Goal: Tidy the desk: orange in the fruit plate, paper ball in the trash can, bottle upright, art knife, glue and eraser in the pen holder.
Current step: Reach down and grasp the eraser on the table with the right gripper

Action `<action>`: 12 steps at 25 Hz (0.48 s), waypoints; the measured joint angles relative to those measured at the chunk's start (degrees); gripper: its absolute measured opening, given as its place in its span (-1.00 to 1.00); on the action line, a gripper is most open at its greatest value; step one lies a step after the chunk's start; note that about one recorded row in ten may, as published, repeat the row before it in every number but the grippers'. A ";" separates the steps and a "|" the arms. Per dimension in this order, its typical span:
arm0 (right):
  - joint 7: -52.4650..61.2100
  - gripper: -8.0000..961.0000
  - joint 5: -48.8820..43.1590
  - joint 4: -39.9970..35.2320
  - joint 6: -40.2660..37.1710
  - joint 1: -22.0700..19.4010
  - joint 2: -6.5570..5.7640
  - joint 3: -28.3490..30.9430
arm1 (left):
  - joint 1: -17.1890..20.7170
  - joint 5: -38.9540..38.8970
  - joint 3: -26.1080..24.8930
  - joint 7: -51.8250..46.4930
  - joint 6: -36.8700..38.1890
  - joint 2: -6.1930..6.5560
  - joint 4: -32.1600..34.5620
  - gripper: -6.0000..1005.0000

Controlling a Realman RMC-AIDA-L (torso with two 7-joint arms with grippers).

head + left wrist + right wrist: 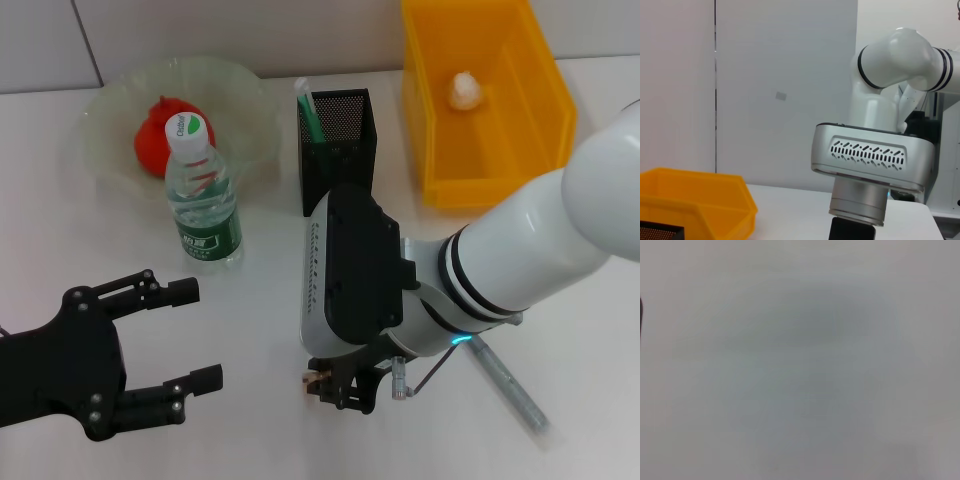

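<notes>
Take the pen holder point(337, 150) as your landmark: your right gripper point(335, 385) is well in front of it, pointed down at the desk point(120, 240), with a small tan bit, probably the eraser point(305, 379), at its fingertips. You cannot tell how far those fingers are parted or whether they have hold of it. A grey pen-like tool point(508, 381) lies on the desk beside that arm, on the side away from your left gripper point(190, 335). The left gripper hangs over the desk in front of and to the left of the holder, fingers spread wide and empty. The bottle point(200, 195) stands upright just left of the holder, at the near rim of the plate point(245, 95), where the orange point(155, 140) sits. The bin point(540, 70) stands right of the holder with the paper ball point(465, 90) inside. A green stick point(310, 115) leans in the holder.
</notes>
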 joint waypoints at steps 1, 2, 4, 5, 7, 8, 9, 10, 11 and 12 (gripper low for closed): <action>0.03 -0.47 0.00 0.03 0.01 0.01 0.01 0.00 | -0.02 0.00 0.01 0.00 0.00 0.00 0.00 0.58; 0.04 -0.50 0.01 0.03 0.02 0.01 0.01 0.00 | -0.02 0.00 0.01 0.00 0.00 0.00 0.00 0.58; 0.08 -0.55 0.03 0.03 0.06 0.03 0.01 0.00 | -0.02 0.00 0.01 0.00 0.00 0.00 0.00 0.58; 0.09 -0.58 0.04 0.03 0.06 0.03 0.01 0.00 | -0.02 0.00 0.01 0.00 0.00 0.00 0.00 0.58; 0.09 -0.61 0.04 0.03 0.07 0.04 0.01 0.00 | -0.02 0.00 0.00 0.00 0.00 0.00 0.00 0.58; 0.09 -0.62 0.04 0.03 0.07 0.04 0.01 0.00 | -0.01 0.00 -0.02 0.00 0.00 0.00 0.00 0.58; 0.09 -0.63 0.03 0.03 0.09 0.04 0.01 0.00 | -0.01 0.00 -0.04 0.00 0.00 0.00 0.00 0.58; 0.09 -0.64 0.03 0.03 0.11 0.04 0.01 0.00 | 0.00 0.00 -0.05 0.00 0.00 0.00 0.00 0.58; 0.09 -0.65 0.03 0.04 0.13 0.04 0.01 0.00 | 0.00 0.00 -0.06 0.00 0.00 0.00 0.00 0.58; 0.09 -0.65 0.04 0.05 0.15 0.04 0.01 0.00 | 0.01 0.00 -0.05 0.00 0.00 0.00 0.00 0.58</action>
